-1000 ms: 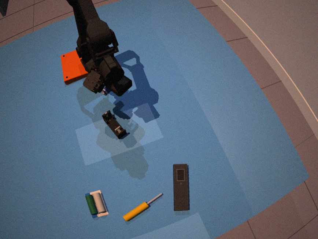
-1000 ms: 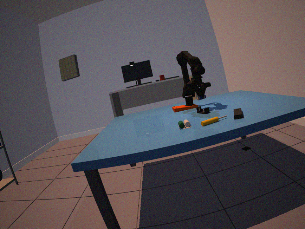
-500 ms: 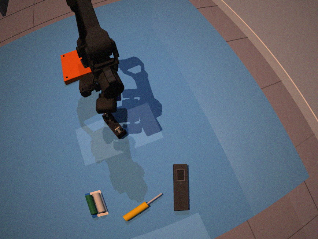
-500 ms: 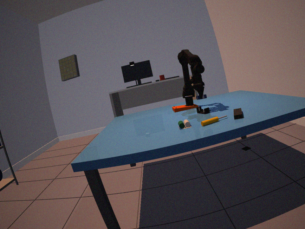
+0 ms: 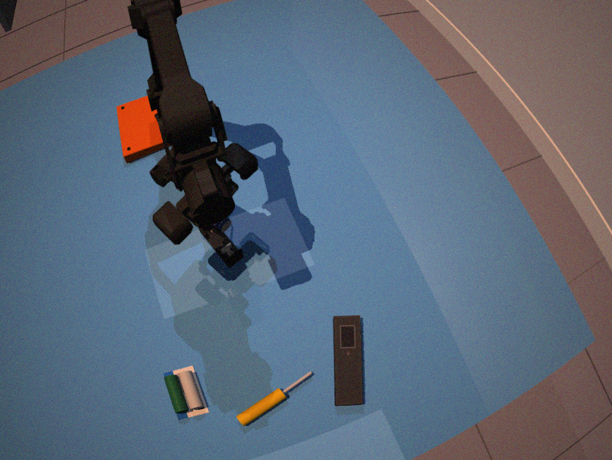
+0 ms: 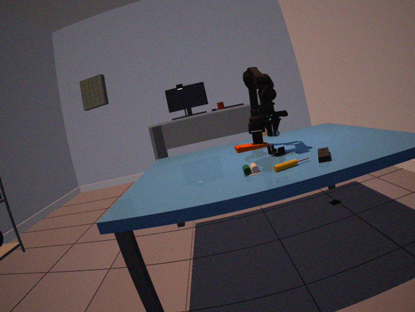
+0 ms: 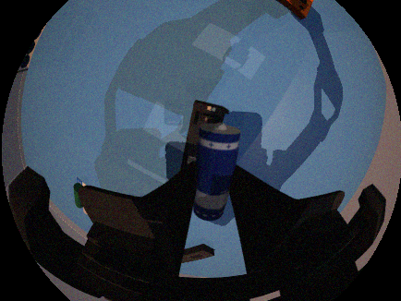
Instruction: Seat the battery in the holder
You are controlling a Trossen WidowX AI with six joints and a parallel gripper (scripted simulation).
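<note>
The blue battery (image 5: 223,226) (image 6: 276,133) (image 7: 217,168) has a white band and a grey band. My gripper (image 6: 272,131) (image 7: 212,168) is shut on it, above the table; in the top view the fingertips are hidden under the arm. In the wrist view its terminal nub points up the picture. The black holder (image 5: 228,250) (image 6: 277,151) (image 7: 191,134) lies on the table below. The battery hides part of it in the wrist view. The two look roughly parallel there, with a visible height gap in the exterior view. The arm hides the holder's other end in the top view.
An orange block (image 5: 138,129) (image 6: 246,148) (image 7: 301,6) is near the arm's base. A green and a white cylinder (image 5: 190,389) (image 6: 255,167) lie together toward the front. A yellow screwdriver (image 5: 261,406) (image 6: 285,165) and a dark brown box (image 5: 348,378) (image 6: 323,154) lie in front of the holder.
</note>
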